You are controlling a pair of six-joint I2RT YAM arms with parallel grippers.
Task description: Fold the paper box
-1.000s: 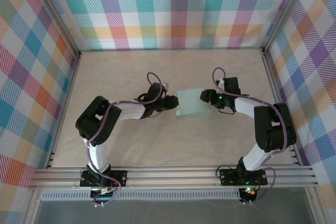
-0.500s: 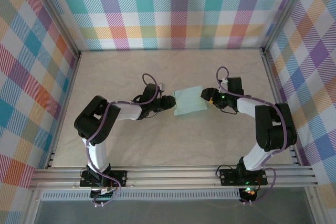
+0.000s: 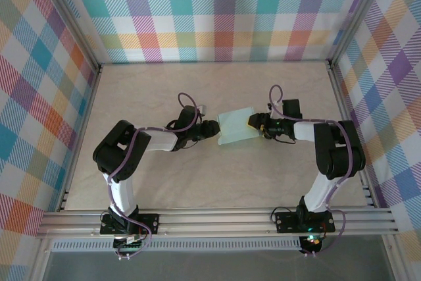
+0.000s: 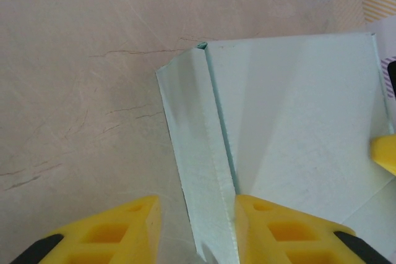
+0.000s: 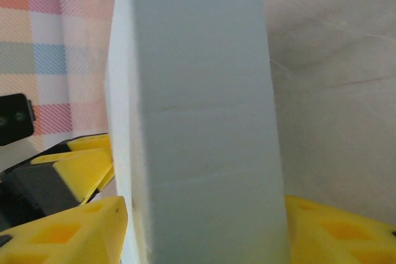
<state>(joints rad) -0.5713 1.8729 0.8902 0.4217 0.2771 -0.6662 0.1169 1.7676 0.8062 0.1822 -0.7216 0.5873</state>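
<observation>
Box (image 3: 234, 126) at mid-table (image 3: 164, 176), a gripper at each end.
Left gripper (image 4: 195, 232): jaws part open, astride the box's upright left wall, outer finger clear of it. Right gripper (image 5: 204, 227): jaws wide, astride the box's right end.

You'll find the paper box (image 3: 237, 126) just right of centre in the overhead frame, on the bench (image 3: 164, 176). It is pale mint-green thin card, folded to a shallow rectangle and skewed a little to the frame edges. Left wrist view: broad flat panel at right, narrow side flap creased along its left edge. Right wrist view: tall plain panel up the middle, two faint creases across it.
</observation>
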